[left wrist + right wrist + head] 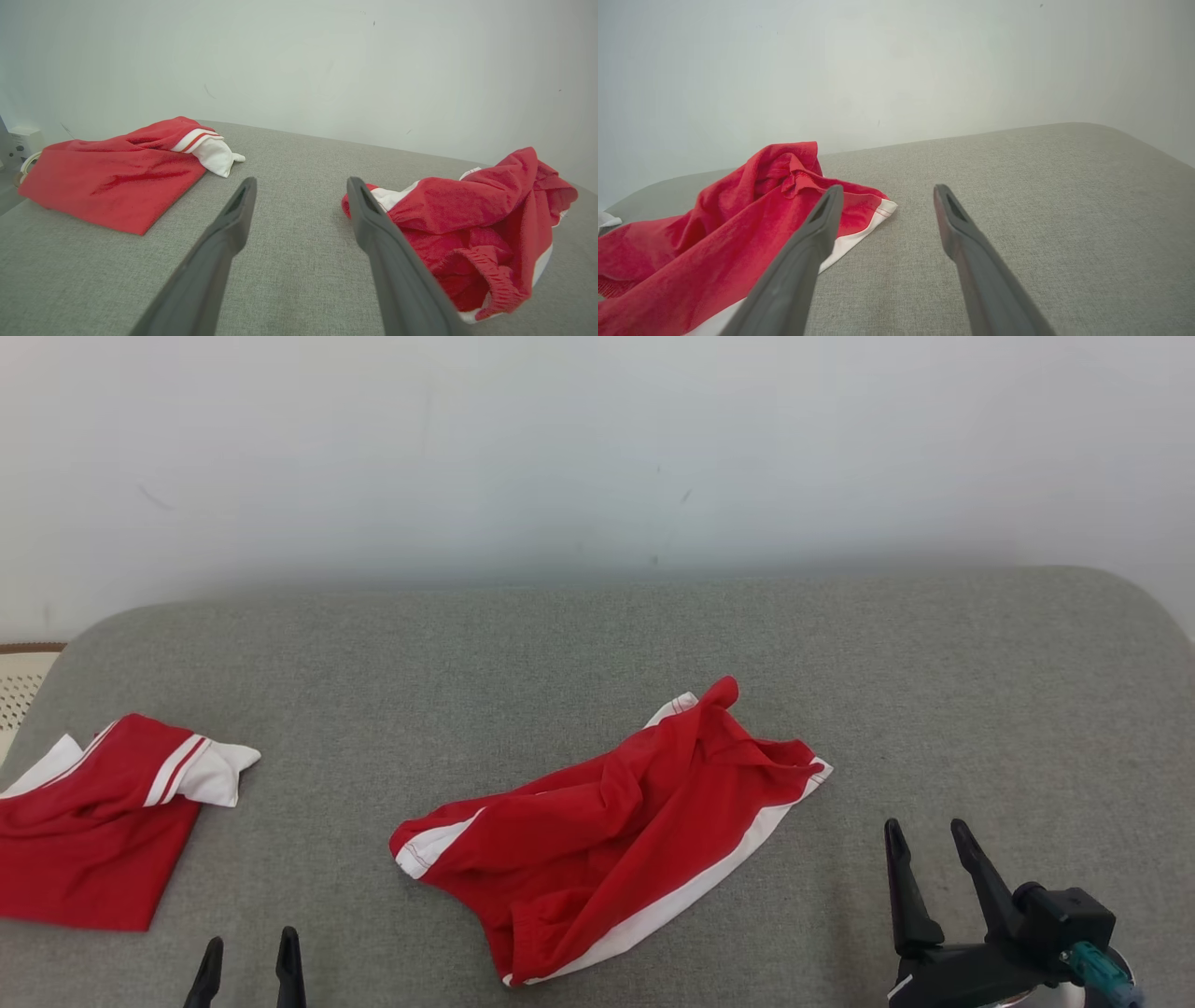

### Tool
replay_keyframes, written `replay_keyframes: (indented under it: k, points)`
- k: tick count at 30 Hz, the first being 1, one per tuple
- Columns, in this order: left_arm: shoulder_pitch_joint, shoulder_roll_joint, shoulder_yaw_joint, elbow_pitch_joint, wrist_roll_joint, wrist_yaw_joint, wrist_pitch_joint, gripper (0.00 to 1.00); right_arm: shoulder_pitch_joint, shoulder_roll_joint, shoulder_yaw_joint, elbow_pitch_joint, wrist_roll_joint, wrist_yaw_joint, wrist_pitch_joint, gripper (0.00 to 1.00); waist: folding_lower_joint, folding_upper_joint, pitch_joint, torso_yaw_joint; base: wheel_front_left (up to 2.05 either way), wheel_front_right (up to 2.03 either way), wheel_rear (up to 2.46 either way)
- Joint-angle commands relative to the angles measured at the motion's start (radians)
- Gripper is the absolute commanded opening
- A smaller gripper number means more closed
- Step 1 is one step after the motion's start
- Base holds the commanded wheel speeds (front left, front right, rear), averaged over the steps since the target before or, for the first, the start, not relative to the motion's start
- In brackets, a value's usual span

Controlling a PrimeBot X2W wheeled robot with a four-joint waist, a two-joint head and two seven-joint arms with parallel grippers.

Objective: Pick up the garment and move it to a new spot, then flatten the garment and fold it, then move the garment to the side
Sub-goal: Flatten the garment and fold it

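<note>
Low at the near edge of the grey upholstered surface (597, 635), the left end effector (250, 952) points away from the robot with its two dark fingers (224, 233) spread apart and nothing between them. It hovers over bare fabric towards the near left corner. The right end effector (926, 835) stands near the near right corner, its fingers likewise spread wide and empty, over bare fabric.

Between the two lies the garment (607, 821), a pair of red shorts with a white stripe along the side. It sits crumpled around the middle of the surface, somewhat nearer the front edge than the back. Its folds are bunched and raised at the far right end, and the ribbed waistband is turned towards the front. In the right wrist view its white-edged corner lies just beside the left finger; whether they touch I cannot tell. In the left wrist view the garment lies close beside the right finger.

At the left edge rests a second red garment (84, 840) with white trim, lying flatter, well apart from the shorts. Behind the back edge rises a pale wall (597, 448).
</note>
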Motion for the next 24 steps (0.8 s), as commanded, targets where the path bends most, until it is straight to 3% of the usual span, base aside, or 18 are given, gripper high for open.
replay_keyframes:
  k: [1, 24]
  points:
    - [0.015, 0.000, 0.006, 0.005, 0.008, 0.005, -0.002, 1.00, 0.016, -0.001, 0.009, -0.010, 0.002, 0.000, -0.003, 1.00, 0.0001, 0.0000, -0.005, -0.004, 0.00, 0.00, 0.00]
    - [0.019, 0.000, 0.048, 0.044, 0.034, 0.002, -0.002, 1.00, 0.064, -0.014, 0.033, -0.039, -0.011, 0.000, -0.003, 1.00, 0.0001, 0.0000, -0.029, -0.016, 0.00, 0.00, 0.00]
